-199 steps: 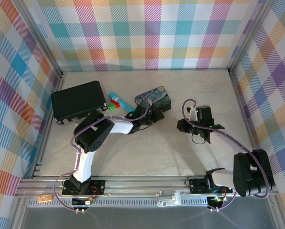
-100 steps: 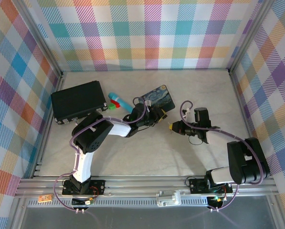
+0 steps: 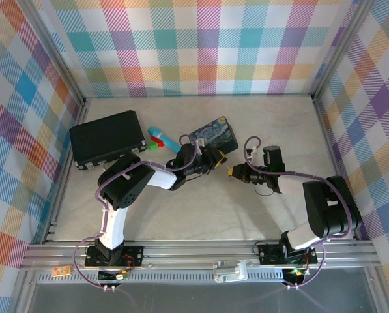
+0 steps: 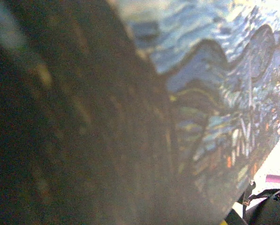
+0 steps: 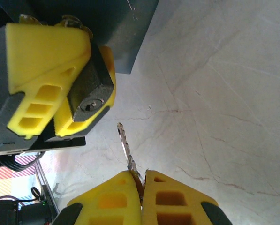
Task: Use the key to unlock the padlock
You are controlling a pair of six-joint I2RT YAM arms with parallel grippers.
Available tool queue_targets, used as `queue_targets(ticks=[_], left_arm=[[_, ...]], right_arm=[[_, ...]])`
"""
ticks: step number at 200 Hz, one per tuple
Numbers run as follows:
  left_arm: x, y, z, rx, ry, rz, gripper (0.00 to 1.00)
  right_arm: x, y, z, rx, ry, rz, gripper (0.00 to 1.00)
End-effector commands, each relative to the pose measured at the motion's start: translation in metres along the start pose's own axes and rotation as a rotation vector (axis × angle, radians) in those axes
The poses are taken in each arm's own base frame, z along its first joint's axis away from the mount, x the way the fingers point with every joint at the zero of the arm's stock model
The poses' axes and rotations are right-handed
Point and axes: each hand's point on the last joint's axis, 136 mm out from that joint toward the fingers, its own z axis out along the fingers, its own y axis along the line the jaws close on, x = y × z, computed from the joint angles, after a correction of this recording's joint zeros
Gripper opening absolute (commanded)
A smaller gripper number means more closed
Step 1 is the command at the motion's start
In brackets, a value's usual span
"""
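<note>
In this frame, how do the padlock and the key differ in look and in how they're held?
The padlock is a dark, blocky body; the key is a thin silver blade. The padlock sits clamped in the left gripper, keyhole toward the key; the key is pinched in the right gripper, tip aimed at the padlock but short of the keyhole. Both are gripped between yellow fingers.

Matt dark metal padlock, shiny silver metal key, smooth marbled table
</note>
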Motion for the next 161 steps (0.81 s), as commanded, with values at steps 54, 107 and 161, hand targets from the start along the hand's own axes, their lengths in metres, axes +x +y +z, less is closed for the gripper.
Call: queue_targets(ticks=[54,107,161], left_arm=[[0.003,0.012,-0.001,-0.022,0.031,-0.084,0.0],[0.004,0.012,-0.001,-0.02,0.032,-0.089,0.0],[0.002,0.017,-0.001,-0.029,0.021,-0.091,0.0]], right_arm=[[-0.024,0.023,0.001,-0.097,-0.044,-0.036,0.0],[-0.023,0.026,0.005,-0.14,-0.027,-0.024,0.0],[-0.017,0.03,-0.003,-0.133,-0.03,-0.024,0.0]])
